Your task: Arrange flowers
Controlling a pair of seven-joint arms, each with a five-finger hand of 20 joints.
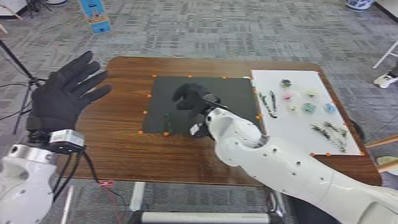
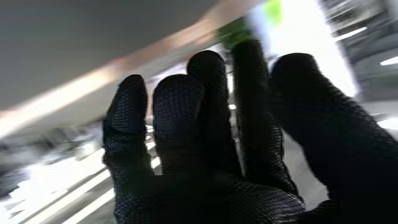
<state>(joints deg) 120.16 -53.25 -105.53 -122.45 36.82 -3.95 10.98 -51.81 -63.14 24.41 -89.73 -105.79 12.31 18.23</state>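
Over the black mat (image 1: 240, 92), my right hand (image 1: 190, 96) is above the upper middle part. In the right wrist view the right hand (image 2: 213, 195) has loosely curled fingers; beyond their tips is a blurred green patch (image 2: 235, 34), and I cannot tell whether it touches them. A thin green stem (image 1: 168, 123) lies on the mat's lower left. My left hand (image 1: 64, 95) is raised beside the table's left edge with fingers spread. On the white board (image 1: 284, 130) lie small flower heads, including a pink one (image 1: 288, 95) and a teal one (image 1: 309, 107), with leafy sprigs (image 1: 322, 132) below.
The brown table (image 1: 115, 150) extends around the mat and board. Two slim dark sprigs (image 1: 269, 105) lie at the board's left side. Small orange markers line the mat and board edges. A tripod stands left of the table, near my left hand.
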